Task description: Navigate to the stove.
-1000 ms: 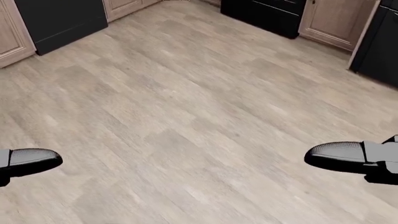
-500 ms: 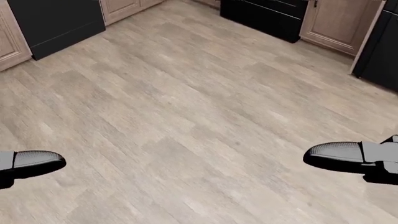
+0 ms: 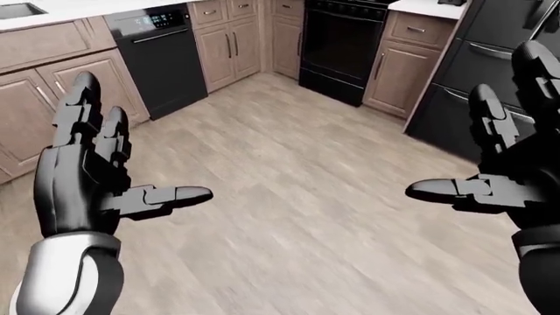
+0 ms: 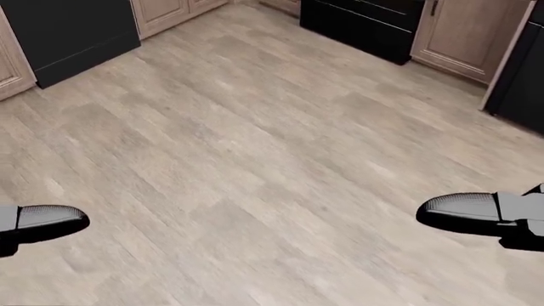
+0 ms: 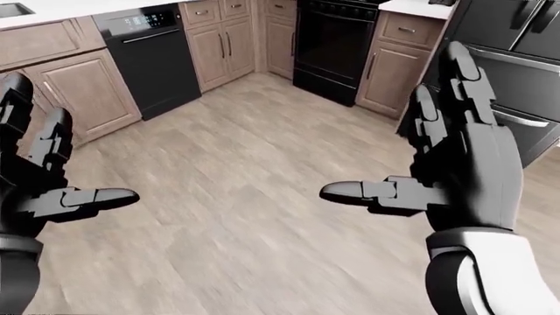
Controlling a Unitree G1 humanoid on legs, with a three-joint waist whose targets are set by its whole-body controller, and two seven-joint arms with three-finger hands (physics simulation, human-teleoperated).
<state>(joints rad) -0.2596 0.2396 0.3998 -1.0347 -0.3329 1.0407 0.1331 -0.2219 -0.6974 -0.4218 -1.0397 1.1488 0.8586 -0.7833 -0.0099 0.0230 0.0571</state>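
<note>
Stove (image 3: pixel 343 46): black, top of the eye views, set in the cabinet run, well apart from the robot across the floor.
Left hand (image 3: pixel 92 174): low on the left, fingers spread wide, holding nothing.
Right hand (image 5: pixel 455 167): low on the right, same wide spread, empty.
Floor (image 4: pixel 255 153): planks have slid down the head view over the last second, so the camera is advancing.
Dishwasher (image 3: pixel 157 56): upper left, edging outward.
Meaning: approach under way, stove not yet reached.

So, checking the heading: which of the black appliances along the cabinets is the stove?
The stove at top centre, its cooktop edge showing above the oven door. The dishwasher at left has a lit control panel.
</note>
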